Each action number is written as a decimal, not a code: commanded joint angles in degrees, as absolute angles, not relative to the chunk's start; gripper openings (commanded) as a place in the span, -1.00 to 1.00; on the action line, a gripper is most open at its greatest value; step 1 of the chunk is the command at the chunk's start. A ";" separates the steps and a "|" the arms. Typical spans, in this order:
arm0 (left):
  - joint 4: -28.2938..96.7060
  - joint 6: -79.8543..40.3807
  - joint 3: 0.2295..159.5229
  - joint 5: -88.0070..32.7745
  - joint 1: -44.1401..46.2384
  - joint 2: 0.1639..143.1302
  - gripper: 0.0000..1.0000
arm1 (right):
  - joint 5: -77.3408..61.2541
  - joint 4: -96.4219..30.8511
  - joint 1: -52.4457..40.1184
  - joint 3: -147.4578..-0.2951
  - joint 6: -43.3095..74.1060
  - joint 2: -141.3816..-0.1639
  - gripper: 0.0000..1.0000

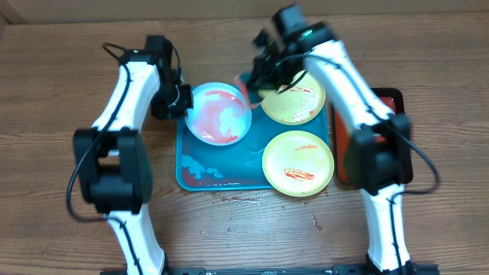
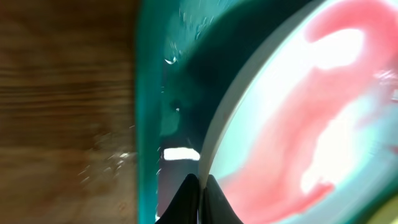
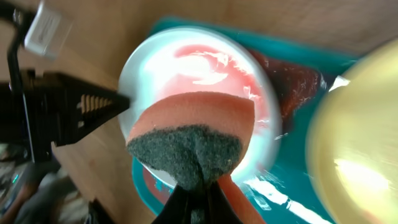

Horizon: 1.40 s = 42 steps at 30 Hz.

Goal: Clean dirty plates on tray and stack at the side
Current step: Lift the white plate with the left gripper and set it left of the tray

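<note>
Sponge (image 3: 193, 134) in right gripper (image 3: 198, 190), red-smeared plate (image 3: 205, 62)

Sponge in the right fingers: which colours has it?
Orange foam sponge, dark grey scouring face; right wrist view.

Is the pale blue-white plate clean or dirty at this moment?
Dirty: red sauce is smeared across the pale blue-white plate, in overhead and both wrist views.

Table (image 1: 46, 229): brown wood grain, boards laid lengthwise | far edge: pale tan strip (image 1: 153, 6) | light: even, diffuse
</note>
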<state>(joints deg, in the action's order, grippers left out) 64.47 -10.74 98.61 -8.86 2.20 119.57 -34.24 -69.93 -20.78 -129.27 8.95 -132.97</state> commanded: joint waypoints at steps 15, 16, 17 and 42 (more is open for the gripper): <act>69.80 -14.13 100.44 23.29 11.55 104.22 -0.91 | -18.87 -79.37 -8.86 -132.53 10.70 -114.15 -0.92; 70.37 -15.51 100.44 26.04 12.99 104.22 -0.91 | -18.85 -79.55 -8.14 -132.53 10.92 -113.89 -0.92; 70.81 -16.95 100.42 28.77 14.44 104.22 -0.92 | -18.85 -79.75 -7.49 -132.53 11.16 -113.73 -0.92; 69.54 -26.39 100.36 71.92 36.86 104.22 -0.92 | -16.45 -84.60 0.82 -132.51 11.97 -113.56 -0.92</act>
<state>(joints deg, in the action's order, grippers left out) 70.11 -24.53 99.42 61.89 34.63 106.24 -17.52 -84.71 0.67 -131.37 11.99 -116.51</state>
